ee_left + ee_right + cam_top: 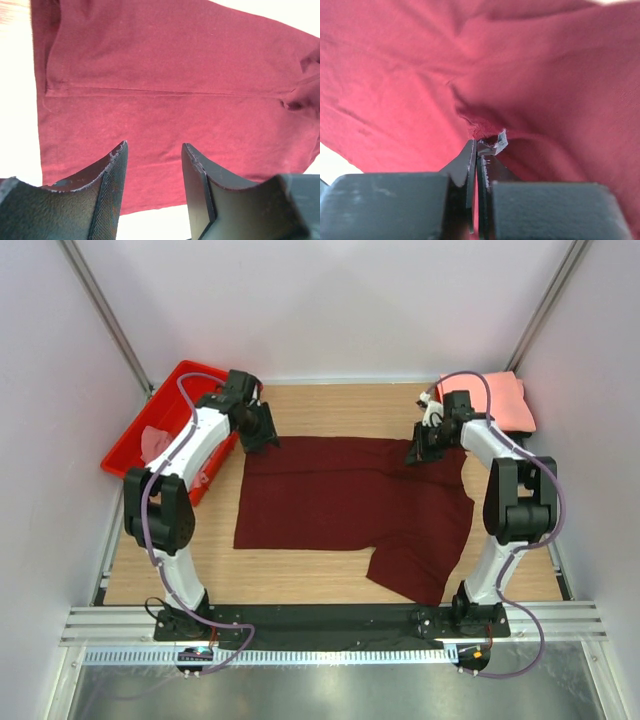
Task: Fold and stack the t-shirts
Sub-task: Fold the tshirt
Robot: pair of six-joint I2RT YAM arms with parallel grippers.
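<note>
A dark maroon t-shirt (350, 505) lies spread on the wooden table, with one sleeve pointing toward the near right. My left gripper (262, 435) is open and empty over the shirt's far left corner. In the left wrist view its fingers (114, 175) stand apart above the maroon cloth (170, 75) near its edge. My right gripper (420, 452) is at the shirt's far right corner. In the right wrist view it (477, 142) is shut on a pinched fold of the maroon cloth (420, 75). A salmon-pink t-shirt (497, 400) lies folded at the back right.
A rigid red plastic tray (128, 445) stands at the left edge, with a pink cloth (155, 443) in it. Pale walls close in on the left, right and back. A metal rail (320, 625) with the arm bases runs along the near edge.
</note>
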